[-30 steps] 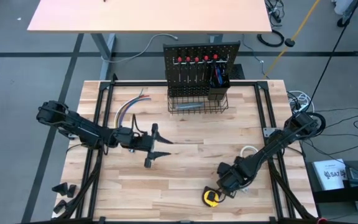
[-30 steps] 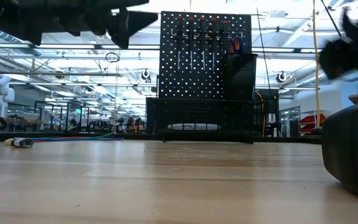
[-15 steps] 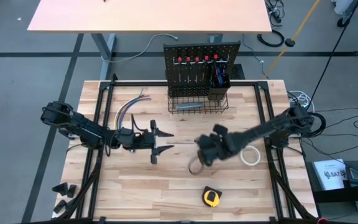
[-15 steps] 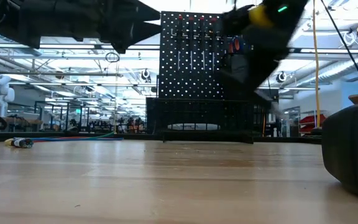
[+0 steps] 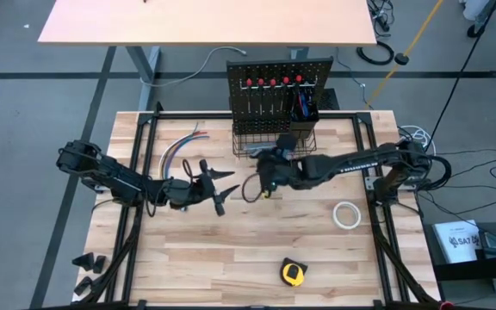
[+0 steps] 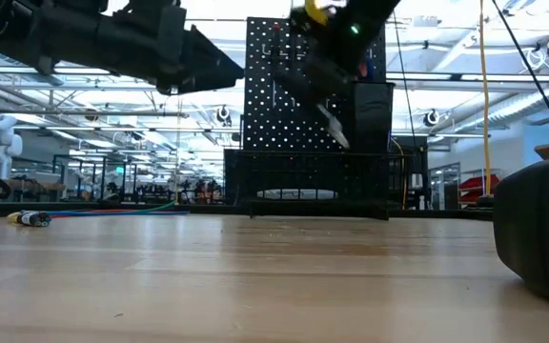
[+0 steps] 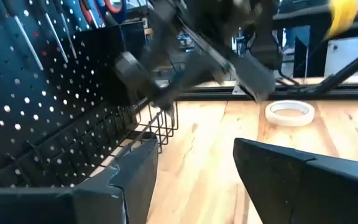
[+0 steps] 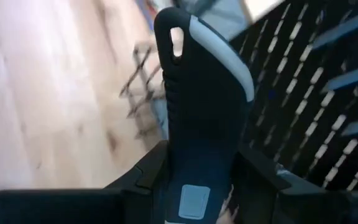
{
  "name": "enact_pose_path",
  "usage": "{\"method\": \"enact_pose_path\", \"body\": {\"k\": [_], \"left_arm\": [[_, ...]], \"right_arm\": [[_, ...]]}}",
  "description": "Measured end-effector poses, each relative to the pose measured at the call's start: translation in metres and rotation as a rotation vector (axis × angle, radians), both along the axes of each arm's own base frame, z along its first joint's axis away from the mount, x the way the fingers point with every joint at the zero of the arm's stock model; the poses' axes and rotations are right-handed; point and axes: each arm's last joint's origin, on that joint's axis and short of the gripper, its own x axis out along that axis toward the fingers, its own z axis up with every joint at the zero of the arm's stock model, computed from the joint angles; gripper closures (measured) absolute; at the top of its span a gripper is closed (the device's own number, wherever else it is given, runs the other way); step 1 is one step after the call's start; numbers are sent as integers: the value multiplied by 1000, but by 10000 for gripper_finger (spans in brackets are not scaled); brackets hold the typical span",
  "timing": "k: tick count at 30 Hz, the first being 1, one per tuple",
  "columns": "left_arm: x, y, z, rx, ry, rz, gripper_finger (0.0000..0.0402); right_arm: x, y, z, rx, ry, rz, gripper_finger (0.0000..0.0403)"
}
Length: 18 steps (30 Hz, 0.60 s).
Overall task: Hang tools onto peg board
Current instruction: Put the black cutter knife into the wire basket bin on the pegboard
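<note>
Utility knife (image 8: pixel 201 118) carried to the peg board (image 5: pixel 278 76)

The right hand (image 5: pixel 269 170), in the air just before the wire basket (image 5: pixel 274 142), pinches the grey-blue knife by its lower body, hang-hole end forward. To hang it well, line that hole up with a free hook, approach level, and let go only once it is seated. The left hand (image 5: pixel 212 185) waits spread above the desk (image 5: pixel 231 250), empty.

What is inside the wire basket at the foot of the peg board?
In the wire basket a silver tool lies along the bottom. The right arm covers its right front corner, so anything there is hidden.
</note>
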Motion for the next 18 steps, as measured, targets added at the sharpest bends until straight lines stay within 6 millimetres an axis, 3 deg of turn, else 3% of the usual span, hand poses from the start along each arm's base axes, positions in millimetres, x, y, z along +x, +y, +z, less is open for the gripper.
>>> {"method": "enact_pose_path", "body": {"k": [7, 18], "left_arm": [[-10, 0, 9, 97, 43, 144, 185], [-22, -6, 19, 87, 68, 151, 185]], "right_arm": [[16, -28, 16, -97, 62, 42, 276], [39, -66, -23, -211, 352, 109, 276]]}}
